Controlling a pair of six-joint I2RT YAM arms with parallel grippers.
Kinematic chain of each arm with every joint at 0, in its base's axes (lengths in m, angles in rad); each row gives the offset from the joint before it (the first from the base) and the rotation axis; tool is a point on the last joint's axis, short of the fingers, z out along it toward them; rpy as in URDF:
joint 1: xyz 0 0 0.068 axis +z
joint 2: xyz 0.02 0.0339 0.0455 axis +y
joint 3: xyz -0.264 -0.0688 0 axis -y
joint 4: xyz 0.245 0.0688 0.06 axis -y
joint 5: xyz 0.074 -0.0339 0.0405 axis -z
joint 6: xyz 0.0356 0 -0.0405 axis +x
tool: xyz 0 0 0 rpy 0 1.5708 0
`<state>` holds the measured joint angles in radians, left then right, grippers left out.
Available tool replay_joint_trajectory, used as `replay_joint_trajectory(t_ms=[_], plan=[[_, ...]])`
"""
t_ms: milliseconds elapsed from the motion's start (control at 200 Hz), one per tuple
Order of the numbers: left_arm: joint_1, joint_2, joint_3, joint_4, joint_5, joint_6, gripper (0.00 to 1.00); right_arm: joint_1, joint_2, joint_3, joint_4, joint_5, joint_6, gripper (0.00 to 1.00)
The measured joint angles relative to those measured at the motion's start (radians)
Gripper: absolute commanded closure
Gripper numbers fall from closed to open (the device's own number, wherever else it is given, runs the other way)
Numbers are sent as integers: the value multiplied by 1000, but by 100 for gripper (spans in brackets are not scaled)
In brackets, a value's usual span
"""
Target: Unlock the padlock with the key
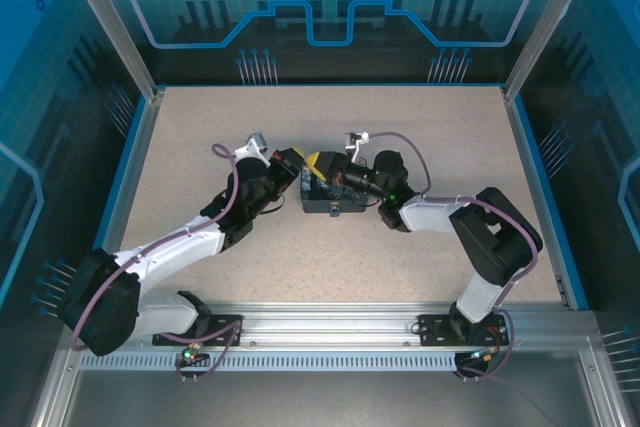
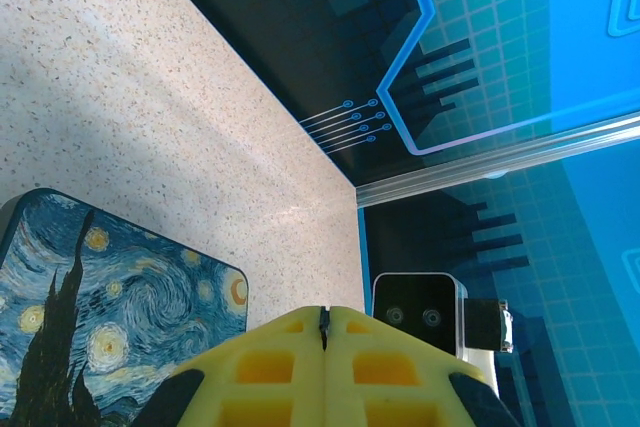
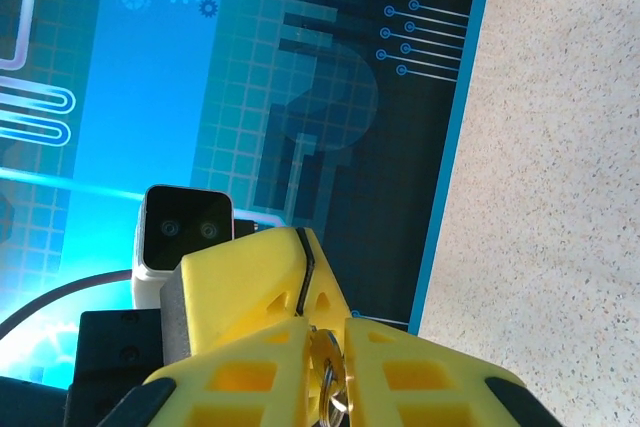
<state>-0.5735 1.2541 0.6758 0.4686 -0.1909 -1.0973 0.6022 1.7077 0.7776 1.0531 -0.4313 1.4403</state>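
Left gripper (image 2: pixel 325 329) pinches the key (image 2: pixel 323 317), its sliver aimed at the right gripper (image 3: pixel 325 339) just beside; that one clamps, probably, the padlock (image 3: pixel 327 372); both over the box (image 2: pixel 100 287), table (image 1: pixel 200 127) centre.

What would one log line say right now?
left hand: shut on key; right hand: shut on brassy metal piece; at starry-painted box
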Motion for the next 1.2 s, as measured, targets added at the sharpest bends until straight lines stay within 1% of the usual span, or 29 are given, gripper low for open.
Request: replay_joint_trajectory(t_ms=[150, 390, 1181, 1201], plan=[[0, 0, 0, 0, 0, 0, 100, 0, 2, 0, 7, 0, 0, 88], [0, 0, 0, 0, -14, 0, 100, 0, 6, 0, 10, 0, 0, 100], [-6, -22, -19, -1, -30, -1, 100, 0, 6, 0, 11, -8, 1, 100], [-6, -22, -19, -2, -30, -1, 96, 0, 6, 0, 11, -8, 1, 100]])
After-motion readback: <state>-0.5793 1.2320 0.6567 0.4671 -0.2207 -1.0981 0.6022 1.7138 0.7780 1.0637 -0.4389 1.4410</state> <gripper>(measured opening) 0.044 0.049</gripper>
